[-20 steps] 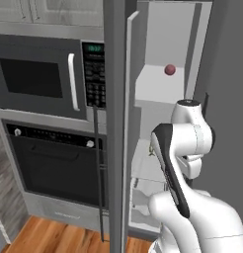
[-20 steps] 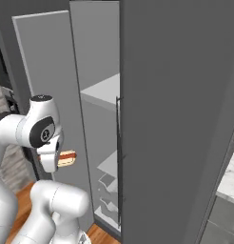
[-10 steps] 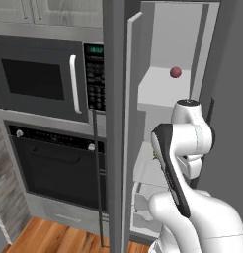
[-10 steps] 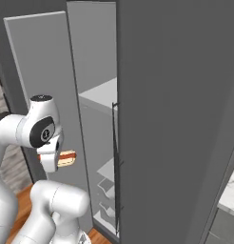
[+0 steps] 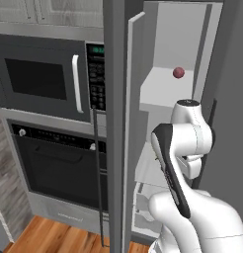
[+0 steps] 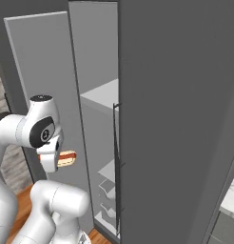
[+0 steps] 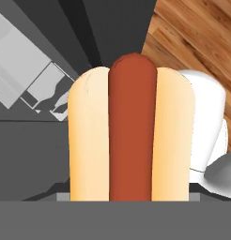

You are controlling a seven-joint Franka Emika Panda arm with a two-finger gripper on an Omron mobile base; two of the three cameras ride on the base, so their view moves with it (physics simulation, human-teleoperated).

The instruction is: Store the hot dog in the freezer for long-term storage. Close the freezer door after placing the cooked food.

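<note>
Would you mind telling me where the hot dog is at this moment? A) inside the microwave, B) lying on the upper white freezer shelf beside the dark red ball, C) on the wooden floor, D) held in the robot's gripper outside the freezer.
D: the hot dog sits in the gripper beside the arm, short of the freezer, while the dark red ball lies alone on its shelf.

— What's the finish on the hot dog (image 7: 131,136)?
— Smooth, matt bun, slightly glossy sausage.
— And the freezer door (image 5: 116,123)?
— Flat matt grey, like painted metal; the floor (image 7: 197,42) below is warm grained wood.
</note>
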